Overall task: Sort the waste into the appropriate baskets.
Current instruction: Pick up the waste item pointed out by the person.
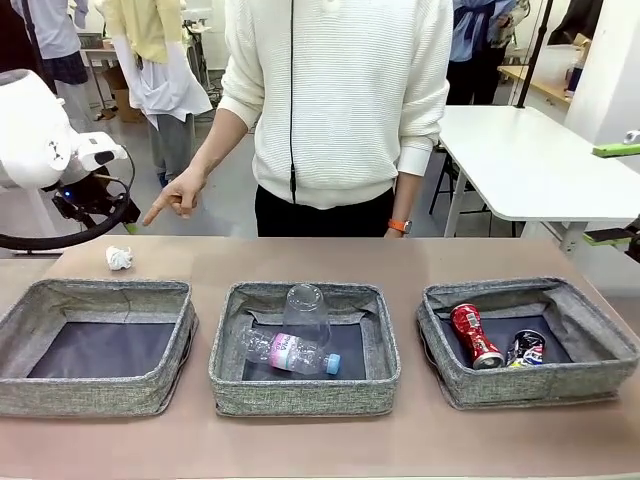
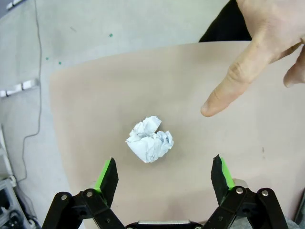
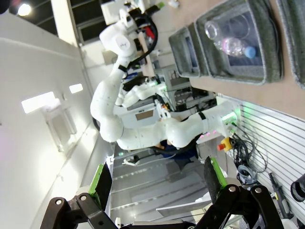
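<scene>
At the table's far-left corner, beyond the left basket (image 1: 100, 345), the crumpled white paper wad (image 2: 149, 139) lies directly ahead of my left gripper (image 2: 164, 174), centred between wide-open, empty jaws. It is roundish, without a clear long axis. The person's hand (image 2: 257, 52) points at it. My right gripper (image 3: 157, 179), open and empty, is well away.

White arm (image 1: 35, 130), green-padded black gripper (image 2: 164, 174)
</scene>
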{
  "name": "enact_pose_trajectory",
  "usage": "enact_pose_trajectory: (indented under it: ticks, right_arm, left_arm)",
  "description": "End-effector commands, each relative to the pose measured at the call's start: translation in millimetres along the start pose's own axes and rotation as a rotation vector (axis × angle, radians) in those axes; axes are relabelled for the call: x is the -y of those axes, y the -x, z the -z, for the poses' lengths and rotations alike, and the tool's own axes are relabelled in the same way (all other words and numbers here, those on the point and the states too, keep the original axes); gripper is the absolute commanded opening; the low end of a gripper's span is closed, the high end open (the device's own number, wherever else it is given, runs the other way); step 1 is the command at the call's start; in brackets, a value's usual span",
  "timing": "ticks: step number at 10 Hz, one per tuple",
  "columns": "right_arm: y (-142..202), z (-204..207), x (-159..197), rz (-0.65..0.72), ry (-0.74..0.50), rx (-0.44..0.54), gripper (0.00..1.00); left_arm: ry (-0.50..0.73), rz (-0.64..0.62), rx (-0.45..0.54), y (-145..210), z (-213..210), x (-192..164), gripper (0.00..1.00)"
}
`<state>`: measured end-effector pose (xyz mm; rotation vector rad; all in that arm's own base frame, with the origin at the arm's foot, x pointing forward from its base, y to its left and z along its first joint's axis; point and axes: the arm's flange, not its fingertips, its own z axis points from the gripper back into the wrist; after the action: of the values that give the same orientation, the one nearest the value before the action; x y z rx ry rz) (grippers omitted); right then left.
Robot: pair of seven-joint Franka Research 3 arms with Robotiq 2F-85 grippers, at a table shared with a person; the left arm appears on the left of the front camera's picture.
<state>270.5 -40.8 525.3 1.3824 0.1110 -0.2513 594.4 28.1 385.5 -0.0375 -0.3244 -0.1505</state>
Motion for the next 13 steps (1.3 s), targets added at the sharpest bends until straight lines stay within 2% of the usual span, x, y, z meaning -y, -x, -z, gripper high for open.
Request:
enact_pose_trajectory:
  ticks: [1,7,10,13]
  right_arm:
    - [-1,-2,-4,-0.027,-0.016,-0.007,1.0]
    - [-1,-2,-4,-0.027,-0.016,-0.007,1.0]
    - [-1,-2,-4,-0.027,-0.016,-0.007,1.0]
    - [-1,-2,-4,-0.027,-0.016,-0.007,1.0]
  left_arm:
    - [0.054,0.015,-0.014,-5,-1,-9,1.0]
    - [0.03,-0.046,-0.032,-12,23,-25,1.0]
    - [0.025,-0.043,-0.01,-13,27,-26,1.0]
    - [0.034,-0.04,-0.032,-13,36,-26,1.0]
